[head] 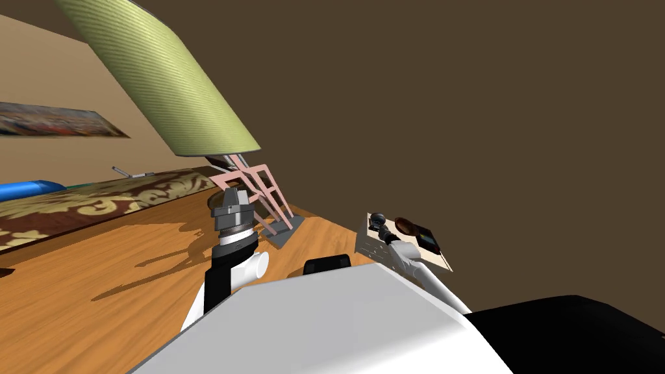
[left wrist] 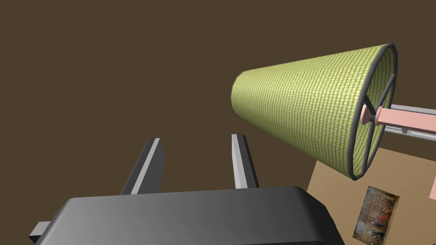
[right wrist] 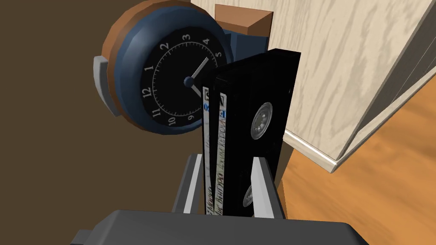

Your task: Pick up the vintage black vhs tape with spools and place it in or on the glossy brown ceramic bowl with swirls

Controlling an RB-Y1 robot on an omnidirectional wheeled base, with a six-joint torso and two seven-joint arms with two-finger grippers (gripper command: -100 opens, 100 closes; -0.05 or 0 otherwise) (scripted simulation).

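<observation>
Gripping VHS tape (right wrist: 255,106) across broad faces near one end, right gripper (right wrist: 227,158) fingers clamped, centre of right wrist view, clock (right wrist: 162,81) behind. Likely rigid, light, slick; could pivot. Left gripper (left wrist: 196,138) fingers apart.

Brown wall (head: 487,97), wooden floor (head: 97,279), patterned sofa (head: 97,201), green-shaded lamp (head: 162,78), pale wooden cabinet (right wrist: 340,64).

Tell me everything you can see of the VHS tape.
The VHS tape is a black cassette held on edge between the two fingers of the right end effector, which press its broad sides. One broad face shows two pale round spool hubs; the narrow edge toward the camera carries a white printed label. Its far end overlaps the clock behind it. Whether it touches the light wood surface cannot be told.
</observation>
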